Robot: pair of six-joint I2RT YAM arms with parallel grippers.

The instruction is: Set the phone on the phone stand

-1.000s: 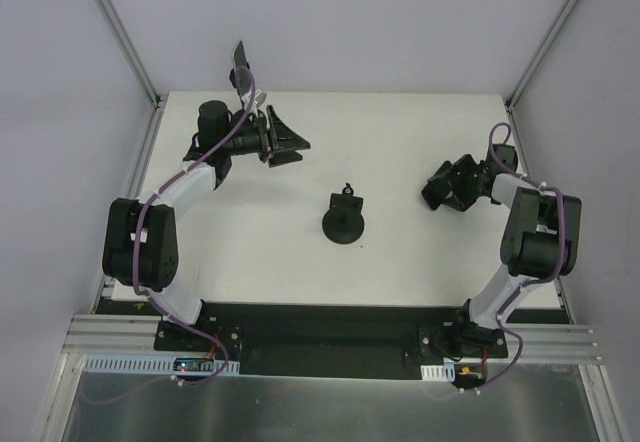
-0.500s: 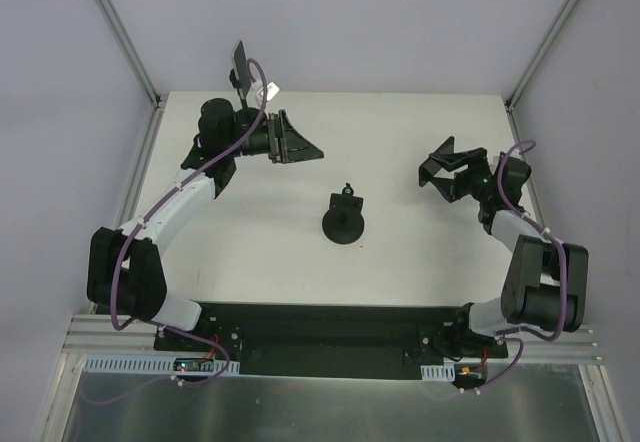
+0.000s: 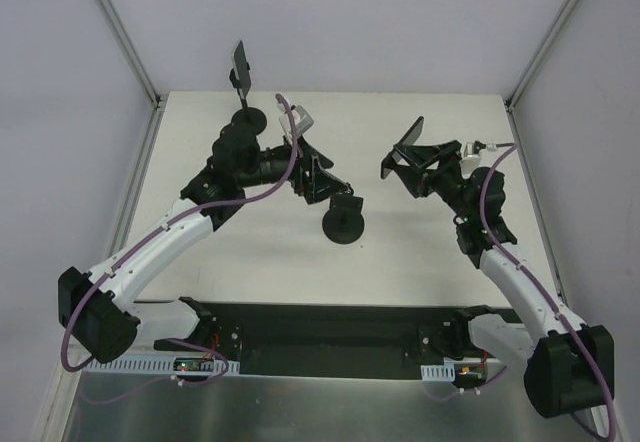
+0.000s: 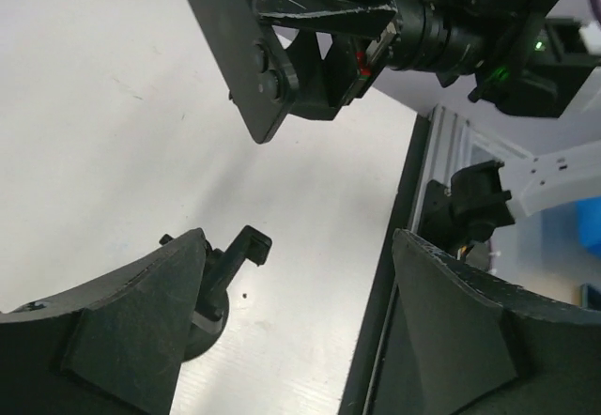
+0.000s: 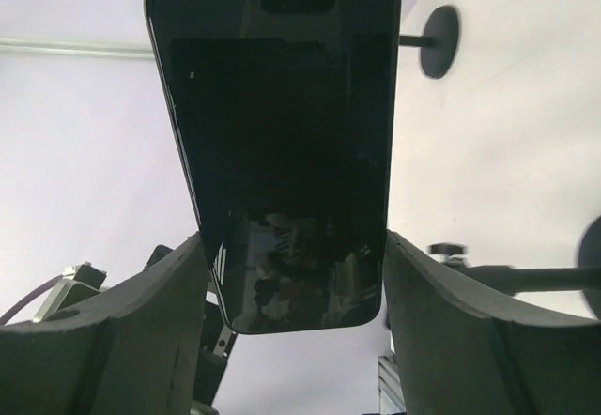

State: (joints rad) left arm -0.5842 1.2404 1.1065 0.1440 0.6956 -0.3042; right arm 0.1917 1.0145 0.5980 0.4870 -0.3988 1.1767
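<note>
The phone (image 3: 403, 149) is a black slab, held tilted above the table right of centre by my right gripper (image 3: 414, 159), which is shut on it. In the right wrist view the phone (image 5: 282, 143) sits screen-up between both fingers (image 5: 141, 340). The phone stand (image 3: 343, 224) is a black round base with a short upright clip, at the table's centre. My left gripper (image 3: 325, 184) is open and empty, just left of and above the stand. In the left wrist view the stand's clip (image 4: 239, 251) shows beside the left finger, and the phone (image 4: 246, 53) hangs beyond.
A second black stand with a round base (image 3: 250, 119) and a tilted plate (image 3: 240, 62) is at the back left. Grey walls close the table on three sides. A black rail (image 3: 320, 327) with both arm bases runs along the near edge.
My left gripper has swung from the back left toward the central stand. My right arm has stretched up and to the left, and now shows the phone in its jaws.
</note>
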